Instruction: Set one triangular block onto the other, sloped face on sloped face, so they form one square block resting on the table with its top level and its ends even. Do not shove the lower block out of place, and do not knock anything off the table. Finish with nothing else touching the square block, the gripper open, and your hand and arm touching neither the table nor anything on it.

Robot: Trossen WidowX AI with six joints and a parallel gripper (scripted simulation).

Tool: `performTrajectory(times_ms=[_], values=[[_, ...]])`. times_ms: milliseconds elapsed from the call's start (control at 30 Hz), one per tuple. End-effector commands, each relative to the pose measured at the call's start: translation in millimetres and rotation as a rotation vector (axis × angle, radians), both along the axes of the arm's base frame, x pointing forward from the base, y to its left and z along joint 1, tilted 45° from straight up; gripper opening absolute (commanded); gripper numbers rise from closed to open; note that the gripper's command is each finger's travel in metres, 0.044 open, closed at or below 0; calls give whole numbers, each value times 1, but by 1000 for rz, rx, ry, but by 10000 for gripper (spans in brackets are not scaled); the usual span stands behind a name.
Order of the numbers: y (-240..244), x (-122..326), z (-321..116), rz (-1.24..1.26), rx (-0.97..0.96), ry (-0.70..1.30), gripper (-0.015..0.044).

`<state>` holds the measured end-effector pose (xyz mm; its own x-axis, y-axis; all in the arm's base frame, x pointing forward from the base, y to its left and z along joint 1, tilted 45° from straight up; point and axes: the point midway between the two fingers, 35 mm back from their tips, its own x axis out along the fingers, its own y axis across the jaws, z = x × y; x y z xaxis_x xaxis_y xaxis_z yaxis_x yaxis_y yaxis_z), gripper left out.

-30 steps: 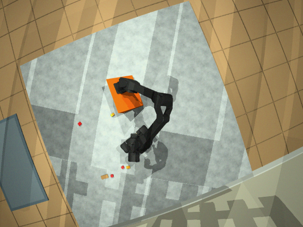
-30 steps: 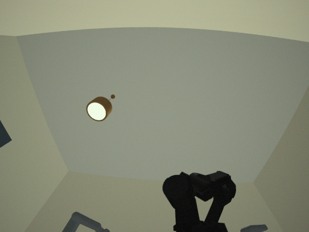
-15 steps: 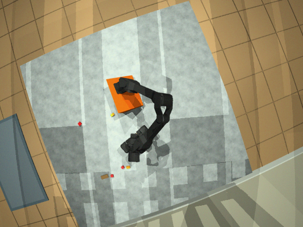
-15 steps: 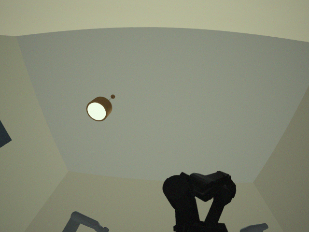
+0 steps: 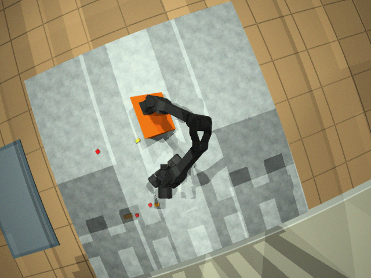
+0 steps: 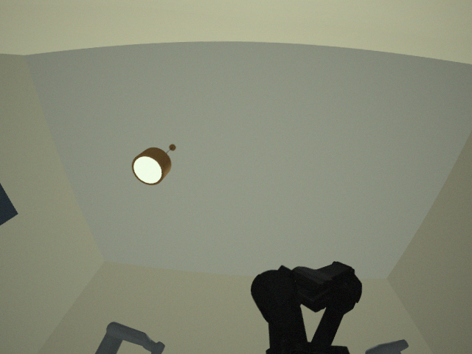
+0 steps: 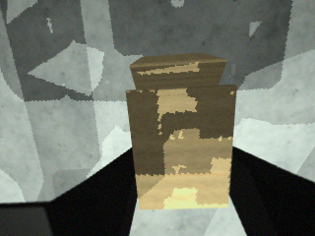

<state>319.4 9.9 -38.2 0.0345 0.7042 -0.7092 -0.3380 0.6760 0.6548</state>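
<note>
My gripper is shut on a pale wooden triangular block, one black finger on each side of it in the wrist view. A broad, nearly rectangular face of this block is toward the camera. The other wooden triangular block shows just beyond its upper edge. The held block hides the near part of it. The ends look roughly lined up, with a slight turn between them. I cannot tell if the blocks touch. In the top view the arm hides both blocks. The exterior view shows only the upper arm.
In the top view, a brown block, red pieces and a small orange piece lie beyond the hand. A yellow piece lies near the orange base plate. Another red piece is farther left.
</note>
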Motion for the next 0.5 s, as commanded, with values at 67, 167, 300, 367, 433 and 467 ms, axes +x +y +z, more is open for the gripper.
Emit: performTrajectory(times_ms=[67, 167, 300, 367, 433, 467], values=[[3, 2, -2, -4, 5, 2, 0], [5, 3, -3, -4, 5, 2, 0], [7, 4, -5, -4, 5, 2, 0], [8, 4, -5, -4, 6, 2, 0], [9, 4, -6, -4, 6, 2, 0], [9, 5, -6, -4, 6, 2, 0]])
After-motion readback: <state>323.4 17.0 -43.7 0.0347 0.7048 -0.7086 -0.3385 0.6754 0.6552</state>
